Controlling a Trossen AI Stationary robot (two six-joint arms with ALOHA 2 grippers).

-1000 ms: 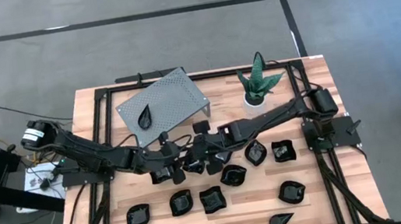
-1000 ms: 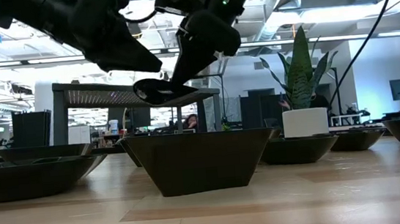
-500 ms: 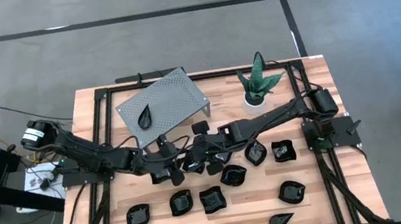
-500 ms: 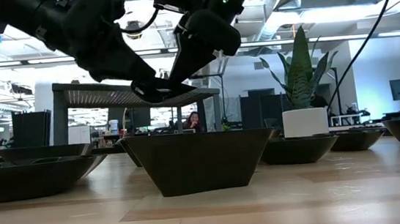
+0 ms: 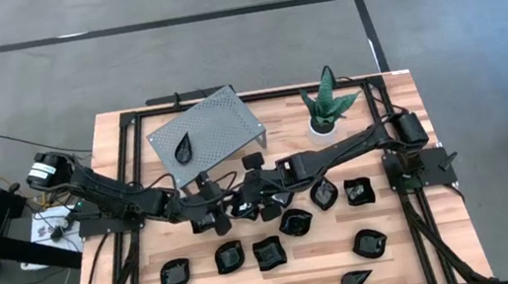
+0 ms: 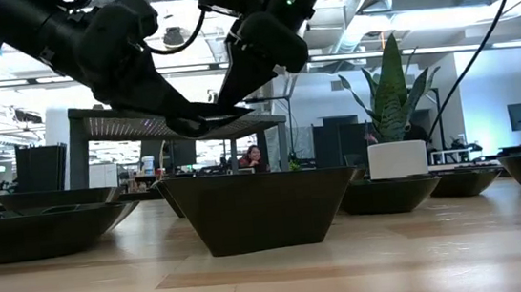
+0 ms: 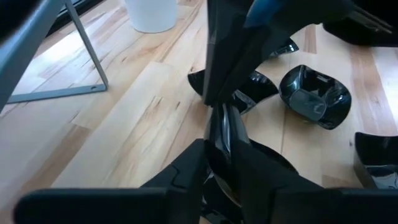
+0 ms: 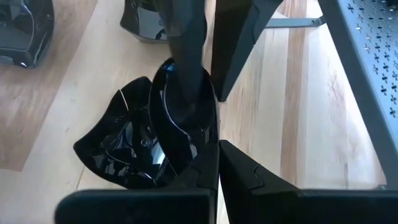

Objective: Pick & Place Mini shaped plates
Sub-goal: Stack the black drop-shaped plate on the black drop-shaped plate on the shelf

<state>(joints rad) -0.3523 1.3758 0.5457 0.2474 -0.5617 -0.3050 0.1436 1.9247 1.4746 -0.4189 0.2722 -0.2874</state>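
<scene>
Plate (image 6: 208, 119), black, aloft mid-tabletop: pinched between right gripper (image 6: 227, 101) and left gripper (image 6: 182, 123), both clamped on its rim.

left gripper (image 7: 225, 163) and right gripper (image 7: 217, 107) both pinch one upright black plate (image 7: 222, 140).

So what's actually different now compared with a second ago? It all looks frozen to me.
Not quite frozen. The left gripper has come down from above and closed its fingers onto the small black plate that the right gripper holds in the air, so both now grip it. The right gripper stayed shut on it. The other plates, metal stand and plant have not moved.
</scene>
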